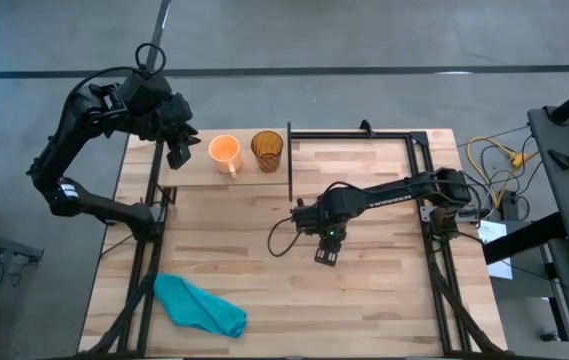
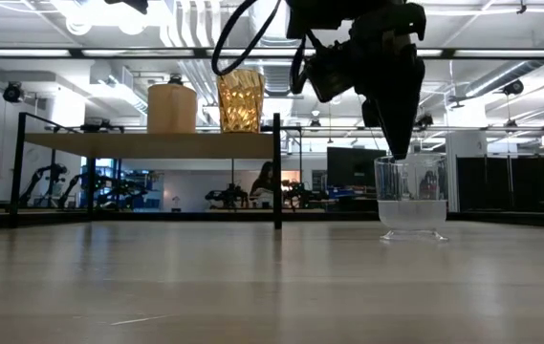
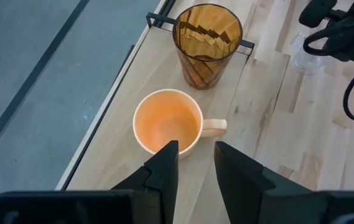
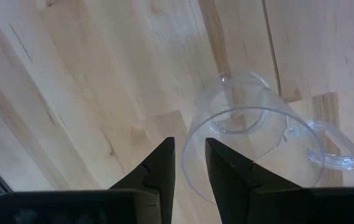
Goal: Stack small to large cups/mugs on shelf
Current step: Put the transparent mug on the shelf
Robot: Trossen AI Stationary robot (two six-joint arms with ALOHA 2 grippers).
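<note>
While orange mug (image 1: 224, 150) and amber tumbler (image 1: 267, 150) share shelf (image 1: 196, 176), right tool (image 4: 190, 163) narrowly parted over clear handled cup (image 4: 260, 146).

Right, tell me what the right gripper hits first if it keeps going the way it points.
Probably the near rim of the clear glass cup: the right gripper hangs just above it, pointing down. Depth is unclear.
</note>
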